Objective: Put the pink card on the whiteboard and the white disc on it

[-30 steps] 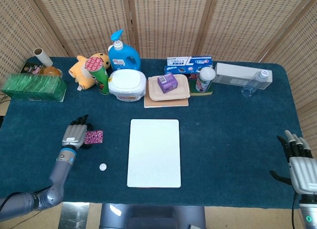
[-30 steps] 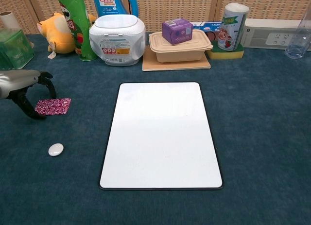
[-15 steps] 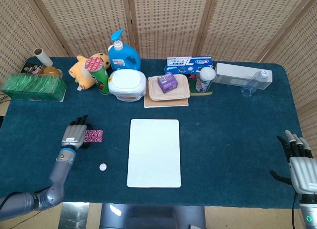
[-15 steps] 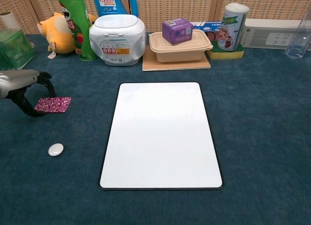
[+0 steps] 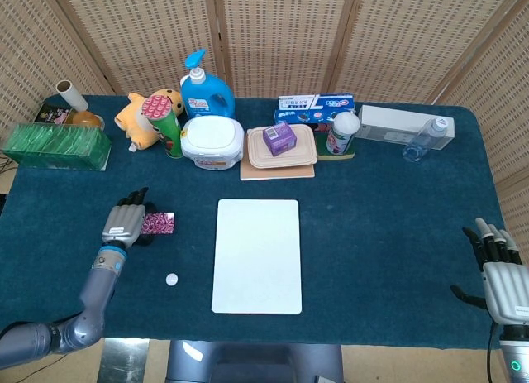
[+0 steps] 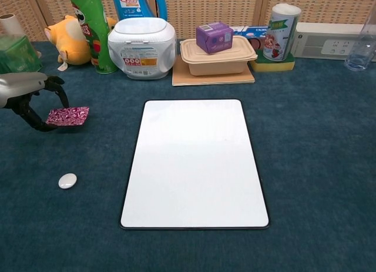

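While my right hand (image 5: 502,277) shows only in the head view, hovering released with fingers apart at the worktop's (image 5: 388,217) near right edge, the chest view alone shows the pink card (image 6: 68,116) raised off the cloth. Nearest me lies the white disc (image 6: 67,180), a small glossy oval left of the whiteboard (image 6: 194,162). Beyond it, my left hand (image 6: 26,93) pinches the patterned magenta card by its left edge.

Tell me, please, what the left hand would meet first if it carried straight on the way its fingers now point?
Probably the yellow plush toy at the table's back. The left hand, pinching the pink card, points away from the robot, with bare blue cloth between. Depth is unclear; it might pass beside the green box.
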`<state>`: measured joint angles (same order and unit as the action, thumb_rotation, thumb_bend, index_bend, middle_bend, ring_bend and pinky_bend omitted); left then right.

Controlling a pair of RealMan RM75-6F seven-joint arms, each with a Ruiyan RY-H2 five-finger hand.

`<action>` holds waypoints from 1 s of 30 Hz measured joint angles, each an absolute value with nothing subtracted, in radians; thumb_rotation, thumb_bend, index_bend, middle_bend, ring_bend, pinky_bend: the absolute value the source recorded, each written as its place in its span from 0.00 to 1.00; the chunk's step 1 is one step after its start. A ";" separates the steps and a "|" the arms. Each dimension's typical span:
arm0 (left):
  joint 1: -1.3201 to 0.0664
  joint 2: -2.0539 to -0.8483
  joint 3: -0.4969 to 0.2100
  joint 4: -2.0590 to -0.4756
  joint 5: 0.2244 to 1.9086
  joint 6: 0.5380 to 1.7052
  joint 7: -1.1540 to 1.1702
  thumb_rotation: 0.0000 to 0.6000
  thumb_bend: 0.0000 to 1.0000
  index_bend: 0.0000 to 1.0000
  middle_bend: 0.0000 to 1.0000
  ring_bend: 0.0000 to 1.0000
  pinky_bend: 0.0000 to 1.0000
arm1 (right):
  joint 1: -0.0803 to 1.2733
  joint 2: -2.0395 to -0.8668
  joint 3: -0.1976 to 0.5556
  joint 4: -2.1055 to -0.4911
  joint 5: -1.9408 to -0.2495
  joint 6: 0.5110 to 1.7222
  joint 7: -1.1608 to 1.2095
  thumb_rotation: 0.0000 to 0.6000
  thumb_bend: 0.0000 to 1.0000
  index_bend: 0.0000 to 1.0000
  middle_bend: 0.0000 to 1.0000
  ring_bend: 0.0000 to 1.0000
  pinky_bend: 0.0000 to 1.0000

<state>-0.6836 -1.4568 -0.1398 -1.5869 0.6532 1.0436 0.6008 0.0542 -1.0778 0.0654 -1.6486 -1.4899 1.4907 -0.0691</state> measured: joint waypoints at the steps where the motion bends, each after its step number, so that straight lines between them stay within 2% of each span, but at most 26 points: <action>1: -0.686 -1.456 -0.142 -1.593 0.655 1.045 0.602 1.00 0.25 0.33 0.00 0.00 0.11 | 0.054 -1.077 0.065 -1.649 -1.490 1.491 -0.069 1.00 0.00 0.08 0.00 0.00 0.00; 10: -0.764 -1.468 -0.186 -1.700 0.649 1.071 0.686 1.00 0.25 0.33 0.00 0.00 0.11 | 0.055 -1.077 0.061 -1.651 -1.486 1.482 -0.074 1.00 0.00 0.08 0.00 0.00 0.00; 15: -0.877 -1.541 -0.234 -1.711 0.538 1.104 0.826 1.00 0.24 0.33 0.00 0.00 0.11 | 0.058 -1.072 0.063 -1.652 -1.480 1.472 -0.064 1.00 0.00 0.08 0.00 0.00 0.00; 23: -1.055 -1.710 -0.296 -1.618 0.360 1.116 0.980 1.00 0.24 0.33 0.00 0.00 0.11 | 0.063 -1.065 0.059 -1.653 -1.479 1.455 -0.050 1.00 0.00 0.08 0.00 0.00 0.00; 30: -1.156 -1.843 -0.312 -1.512 0.247 1.142 1.069 1.00 0.24 0.33 0.00 0.00 0.11 | 0.066 -1.054 0.062 -1.652 -1.474 1.449 -0.025 1.00 0.00 0.08 0.00 0.00 0.00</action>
